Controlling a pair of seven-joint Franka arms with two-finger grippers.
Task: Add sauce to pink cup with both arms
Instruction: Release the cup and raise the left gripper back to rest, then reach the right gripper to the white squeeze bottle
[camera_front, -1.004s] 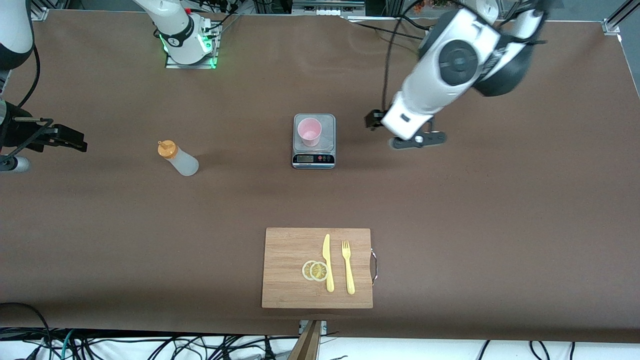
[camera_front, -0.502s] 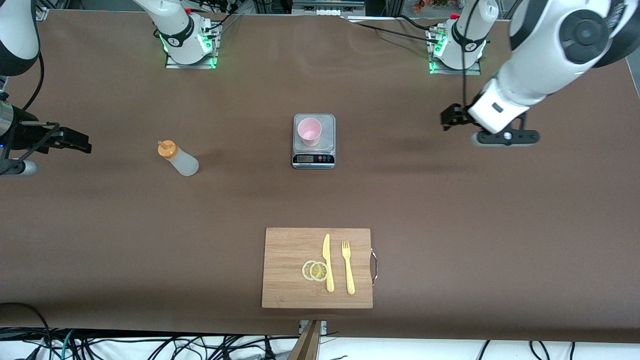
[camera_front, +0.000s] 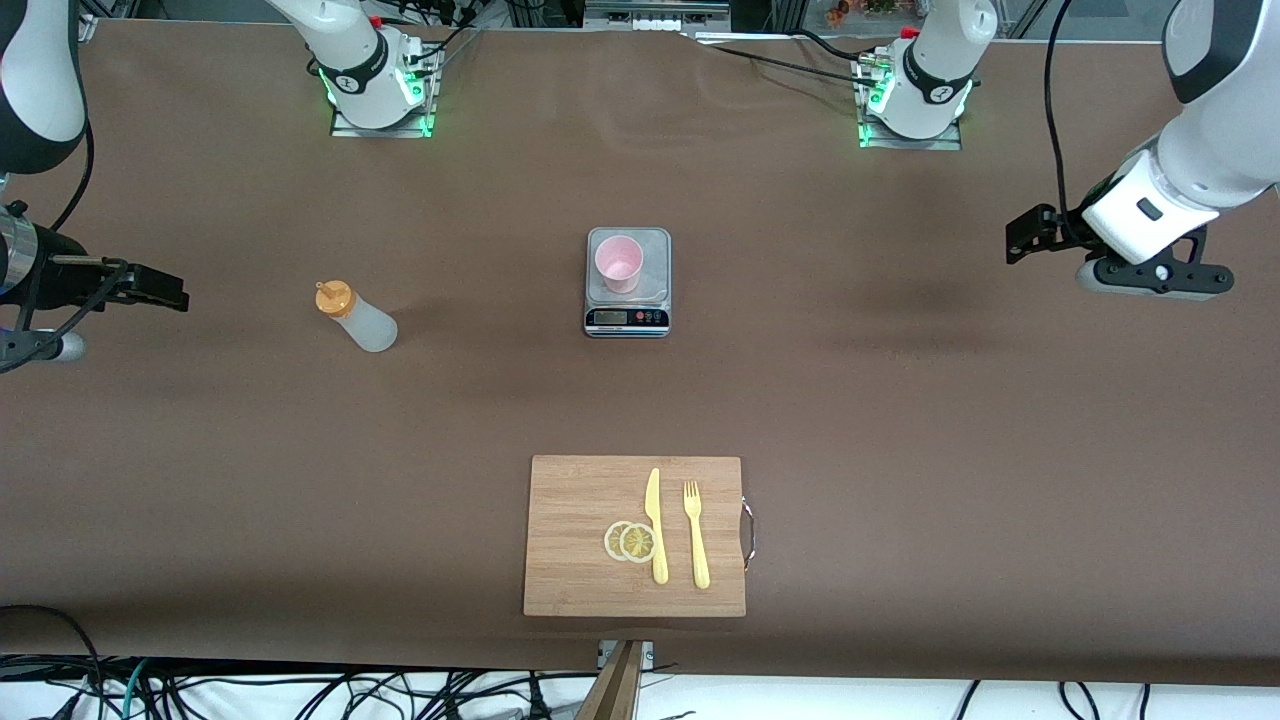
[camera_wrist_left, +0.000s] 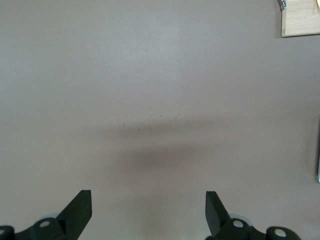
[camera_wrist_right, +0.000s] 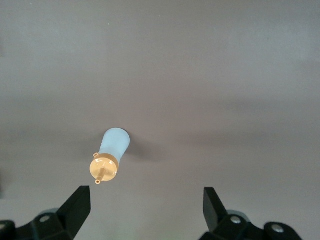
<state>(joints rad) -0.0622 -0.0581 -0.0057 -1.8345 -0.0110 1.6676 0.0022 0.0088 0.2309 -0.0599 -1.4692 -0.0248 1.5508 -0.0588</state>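
Observation:
The sauce bottle (camera_front: 358, 318) sits on the brown table, its orange cap toward the right arm's end. The right wrist view shows the bottle (camera_wrist_right: 111, 152) cap-first. The pink cup (camera_front: 619, 263) stands upright on a small grey scale (camera_front: 655, 290) at mid-table. My right gripper (camera_front: 170, 295) is open and empty, over the table at the right arm's end, apart from the bottle; its fingers (camera_wrist_right: 80, 207) frame bare table. My left gripper (camera_front: 1015, 240) is open and empty over bare table at the left arm's end; its fingers (camera_wrist_left: 82, 207) also frame bare table.
A wooden cutting board (camera_front: 570, 500) lies nearer the front camera than the scale. It holds a yellow knife (camera_front: 655, 525), a yellow fork (camera_front: 696, 533) and two lemon slices (camera_front: 630, 541). Its corner shows in the left wrist view (camera_wrist_left: 301, 17). The green-lit arm bases (camera_front: 380, 95) stand at the table's back edge.
My left arm has swung from beside the scale out toward the left arm's end of the table. My right gripper has hardly moved. Bottle and cup have not moved.

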